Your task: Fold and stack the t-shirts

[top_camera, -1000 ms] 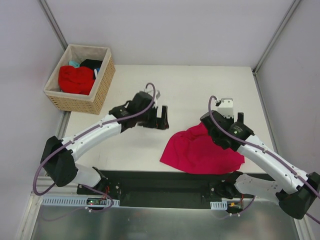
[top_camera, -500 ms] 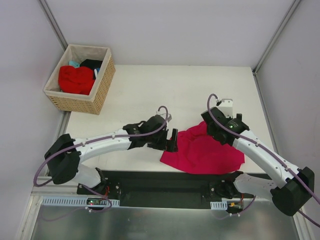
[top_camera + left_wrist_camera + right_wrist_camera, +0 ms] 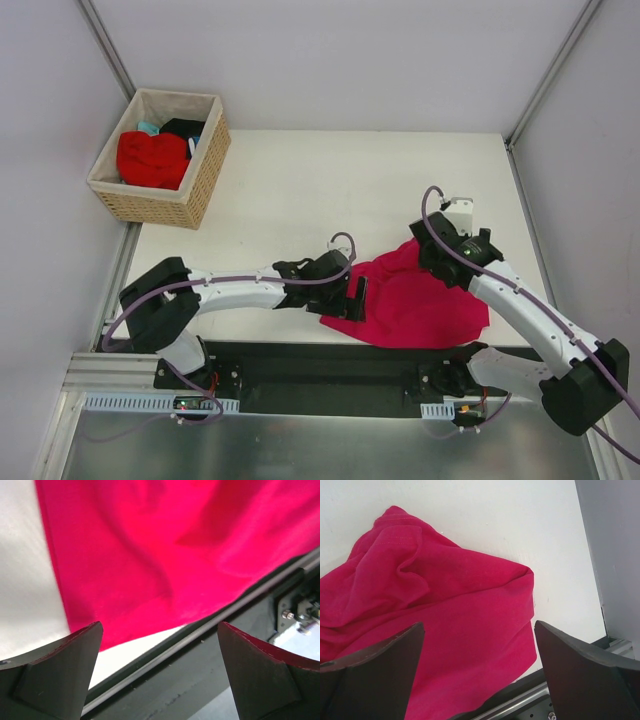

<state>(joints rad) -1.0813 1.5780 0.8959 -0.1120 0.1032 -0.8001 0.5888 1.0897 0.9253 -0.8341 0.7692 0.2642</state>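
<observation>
White tabletop (image 3: 300, 190), boxed by pale walls, seen from above. Well to the left of the crimson-pink t-shirt (image 3: 420, 305), beside the table's far-left corner, you see the wicker basket (image 3: 205, 165). It holds a bright red t-shirt (image 3: 150, 158), a black t-shirt (image 3: 183, 128) and a teal t-shirt (image 3: 148, 128). From the crimson-pink t-shirt's left side toward the basket, and from its far side to the far edge, bare white surface gives your arms room.

The left gripper (image 3: 352, 298) sits at this shirt's left edge, fingers spread wide with nothing between them. Its wrist view shows the left hem and near-left corner under the gap.

The shirt lies crumpled, its near hem reaching the table's near edge by the black base rail (image 3: 330, 365).

The right gripper (image 3: 442, 258) stands over the shirt's far part, fingers likewise wide apart and empty, above a bunched fold. Right of the shirt, a strip of table runs to the right edge.
</observation>
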